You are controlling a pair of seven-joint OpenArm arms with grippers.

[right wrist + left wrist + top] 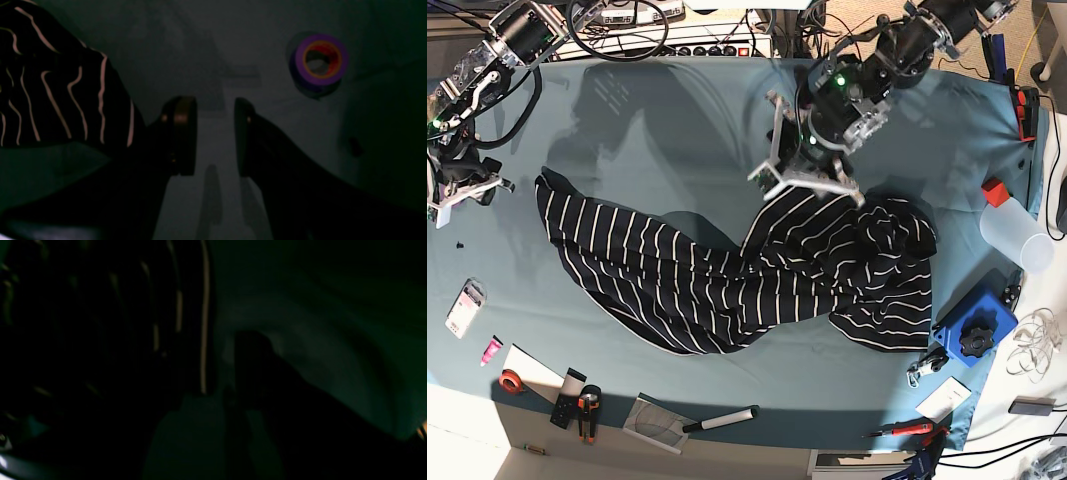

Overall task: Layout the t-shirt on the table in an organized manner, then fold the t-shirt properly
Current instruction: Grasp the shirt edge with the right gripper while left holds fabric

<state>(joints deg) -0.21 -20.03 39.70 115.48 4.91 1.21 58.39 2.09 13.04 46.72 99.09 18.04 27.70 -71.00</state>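
The surface point(677, 110) is carrying the t-shirt point(727, 270), lying crumpled across its middle. The left tool point(812, 185) is hanging over the shirt's upper edge, its state too dark to tell. The right tool point(215, 133) is hovering apart and empty beside the sleeve, near a purple tape roll point(319, 61).

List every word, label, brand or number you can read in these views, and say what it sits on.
None can be read.
White card at the table's edge: any print too small.
White paper near the blue box: too small.
Purple tape roll: blurred, no lettering legible.
The t-shirt bears only stripes.
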